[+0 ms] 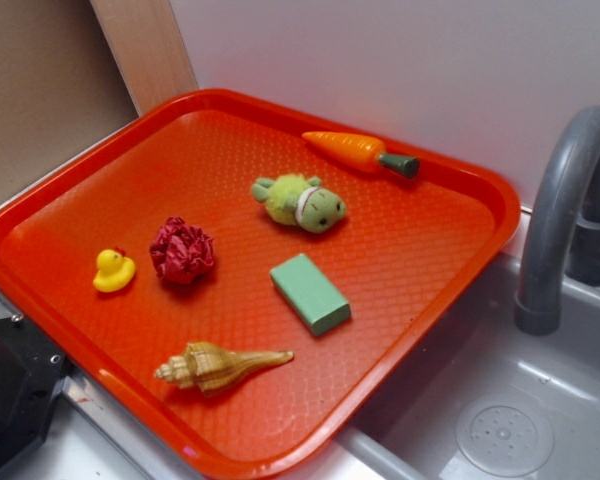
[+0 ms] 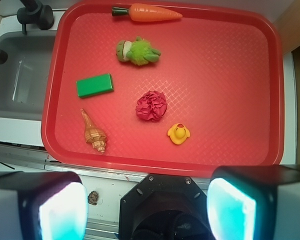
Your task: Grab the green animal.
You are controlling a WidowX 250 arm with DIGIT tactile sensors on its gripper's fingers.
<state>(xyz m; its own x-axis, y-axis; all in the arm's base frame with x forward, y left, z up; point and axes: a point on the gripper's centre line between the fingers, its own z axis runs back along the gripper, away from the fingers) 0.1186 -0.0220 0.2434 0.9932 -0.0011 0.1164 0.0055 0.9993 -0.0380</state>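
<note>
The green animal [image 1: 300,202] is a small fuzzy yellow-green plush with a white-red neck band. It lies on its side in the far half of the red tray [image 1: 450,275], near the carrot. In the wrist view the green animal [image 2: 136,51] lies in the upper middle. My gripper [image 2: 147,207] is open and empty, jaws wide apart, high above the tray's near edge and far from the plush. In the exterior view only a black part of the robot shows at the lower left; the gripper itself is out of view.
On the tray lie an orange carrot [image 1: 358,151], a flat green block [image 1: 310,292], a crumpled red cloth ball [image 1: 182,251], a yellow rubber duck [image 1: 113,270] and a seashell [image 1: 218,366]. A grey sink [image 1: 500,420] with a faucet [image 1: 565,210] adjoins the tray.
</note>
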